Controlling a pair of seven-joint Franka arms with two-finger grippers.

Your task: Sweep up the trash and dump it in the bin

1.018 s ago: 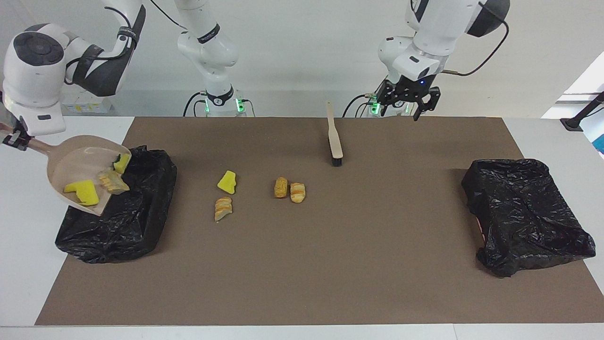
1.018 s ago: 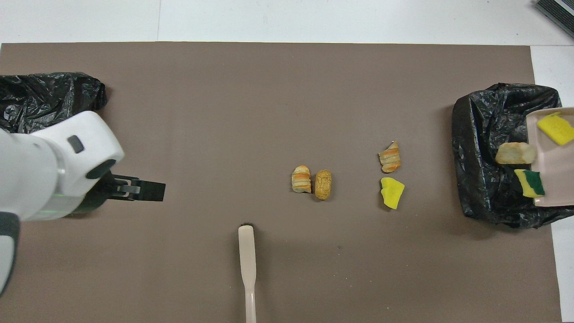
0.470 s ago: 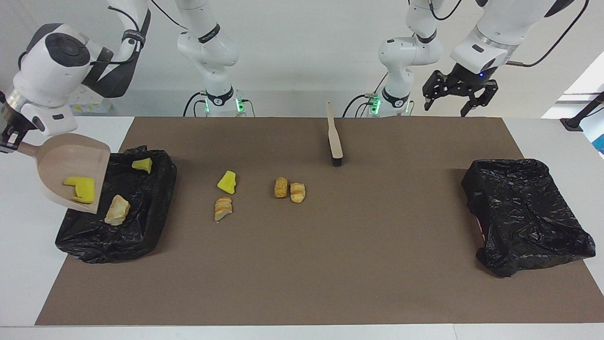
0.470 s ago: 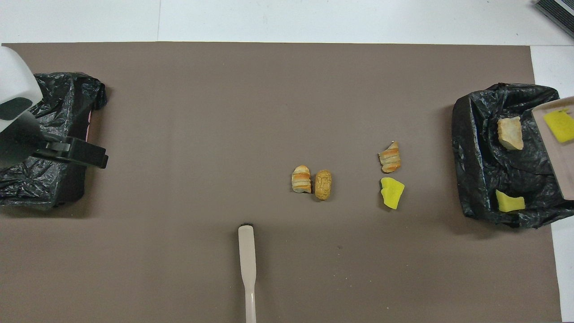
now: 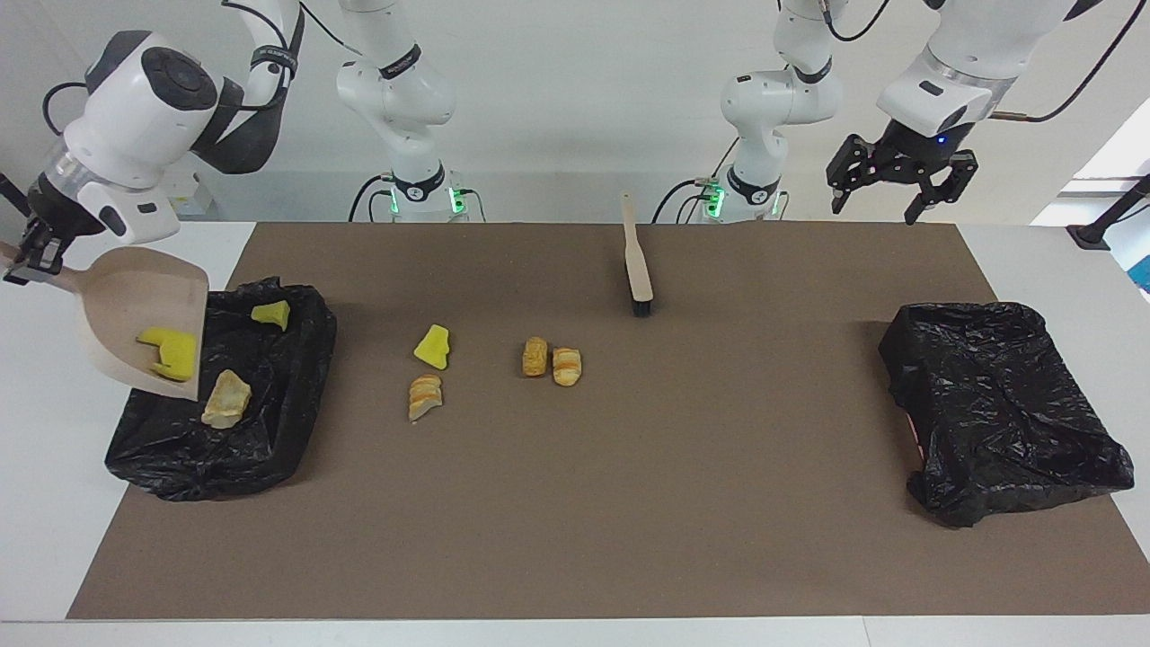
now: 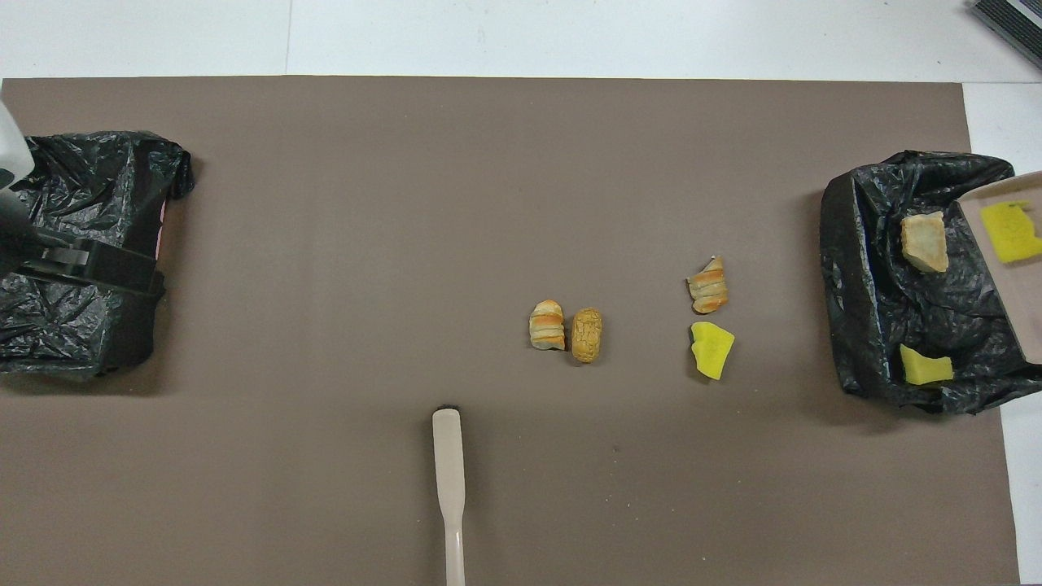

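Observation:
My right gripper (image 5: 25,259) is shut on the handle of the beige dustpan (image 5: 117,301), which is tilted over the black bin (image 5: 260,431) at the right arm's end. One yellow sponge chunk (image 5: 169,352) lies in the pan, also in the overhead view (image 6: 1009,232). A roll (image 5: 225,398) and a yellow chunk (image 5: 270,314) lie in the bin. On the mat lie a yellow chunk (image 5: 433,347), a striped roll (image 5: 424,396) and two rolls (image 5: 535,356) (image 5: 567,366) side by side. My left gripper (image 5: 901,187) is open and empty, raised over the left arm's end.
The beige brush (image 5: 637,265) with black bristles lies on the mat near the robots, handle toward them. A second black bin (image 5: 997,404) stands at the left arm's end. A brown mat (image 5: 629,503) covers the table.
A roll and a yellow chunk fell from the dustpan into the bin as the pan tilted. My left gripper rose and moved toward the left arm's end.

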